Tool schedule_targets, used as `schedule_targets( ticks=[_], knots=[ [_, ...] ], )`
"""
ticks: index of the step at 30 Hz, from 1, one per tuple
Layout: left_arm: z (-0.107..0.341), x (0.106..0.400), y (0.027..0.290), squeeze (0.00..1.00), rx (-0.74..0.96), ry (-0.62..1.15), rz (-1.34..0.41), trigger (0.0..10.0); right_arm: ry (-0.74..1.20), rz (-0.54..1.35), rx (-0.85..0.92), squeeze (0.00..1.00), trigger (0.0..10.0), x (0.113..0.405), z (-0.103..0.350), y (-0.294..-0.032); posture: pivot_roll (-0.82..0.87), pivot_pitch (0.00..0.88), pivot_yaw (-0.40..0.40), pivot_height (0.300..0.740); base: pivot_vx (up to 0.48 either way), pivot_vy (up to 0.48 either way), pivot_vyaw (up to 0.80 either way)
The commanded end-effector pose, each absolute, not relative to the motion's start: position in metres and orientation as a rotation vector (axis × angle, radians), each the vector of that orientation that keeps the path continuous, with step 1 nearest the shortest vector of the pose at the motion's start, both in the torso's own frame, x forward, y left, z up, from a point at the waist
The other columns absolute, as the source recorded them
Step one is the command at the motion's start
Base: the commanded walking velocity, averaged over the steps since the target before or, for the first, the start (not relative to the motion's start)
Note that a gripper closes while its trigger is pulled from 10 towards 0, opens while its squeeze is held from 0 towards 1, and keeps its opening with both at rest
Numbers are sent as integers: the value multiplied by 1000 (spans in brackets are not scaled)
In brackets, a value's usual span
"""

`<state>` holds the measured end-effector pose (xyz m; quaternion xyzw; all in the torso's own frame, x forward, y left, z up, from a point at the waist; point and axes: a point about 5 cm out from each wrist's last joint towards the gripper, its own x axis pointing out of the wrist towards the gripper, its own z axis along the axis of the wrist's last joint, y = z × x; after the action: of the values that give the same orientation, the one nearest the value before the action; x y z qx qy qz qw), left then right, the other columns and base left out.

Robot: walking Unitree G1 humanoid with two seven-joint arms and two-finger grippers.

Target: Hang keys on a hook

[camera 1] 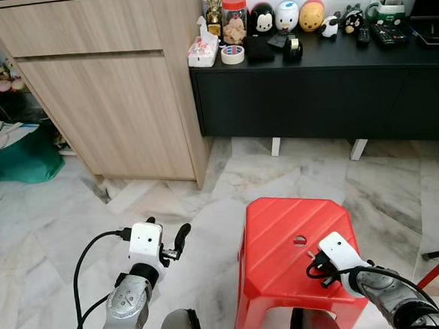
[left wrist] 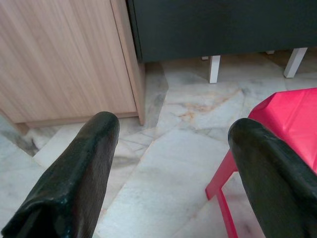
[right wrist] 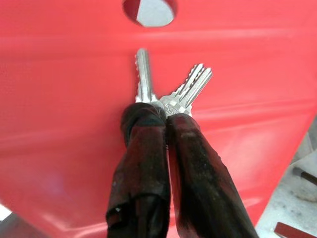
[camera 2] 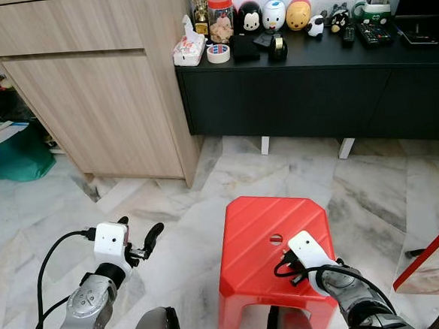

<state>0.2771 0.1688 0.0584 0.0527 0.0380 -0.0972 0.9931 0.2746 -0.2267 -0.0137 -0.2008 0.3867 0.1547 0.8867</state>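
The right gripper [right wrist: 166, 111] is clamped on three silver metal keys [right wrist: 168, 89], its two black fingers pressed together over the key heads while the toothed blades stick out forward, splayed slightly apart, along the line of the fingers. The keys hang low above the glossy red plastic stool [camera 1: 274, 240], just short of the round hole in its seat. In the head views the right arm reaches over the stool's right front corner.

The left gripper [left wrist: 171, 173] hovers empty over the pale marble floor [camera 1: 72, 212], fingers spread wide, just left of the stool and pointing toward the light wooden cabinet [camera 1: 116, 89].

No hook can be made out in any view. Judging by the task, the keys must be carried up and away from the stool, and the right arm alone holds them. Open floor lies ahead between the stool and the long black sideboard [camera 1: 320, 97], whose top is crowded with jars and cartoon figurines. The cabinet's corner stands ahead to the left. The stool's seat directly beneath the keys is the nearest edge to clear.
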Motion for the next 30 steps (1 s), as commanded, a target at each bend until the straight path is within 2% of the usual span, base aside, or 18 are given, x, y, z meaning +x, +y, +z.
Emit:
schedule_targets(
  ticks=[1, 10, 21, 30],
  knots=[
    [54, 276, 171, 0, 125, 103, -195, 10000, 823, 301, -390, 0, 0, 272, -17, -225, 91, 71, 31, 613, 0, 0, 0],
    [53, 278, 170, 0, 134, 106, -194, 10000, 718, 245, -258, 0, 0, 282, -11, -211, 84, 62, 26, 613, 0, 0, 0],
    [52, 283, 167, 0, 139, 104, -188, 10000, 530, 86, 67, 0, 0, 293, -1, -185, 66, 35, 8, 613, 0, 0, 0],
    [51, 286, 163, 0, 132, 101, -182, 10000, 388, -26, 132, 0, 0, 286, 3, -183, 46, 19, -10, 613, 0, 0, 0]
  ],
)
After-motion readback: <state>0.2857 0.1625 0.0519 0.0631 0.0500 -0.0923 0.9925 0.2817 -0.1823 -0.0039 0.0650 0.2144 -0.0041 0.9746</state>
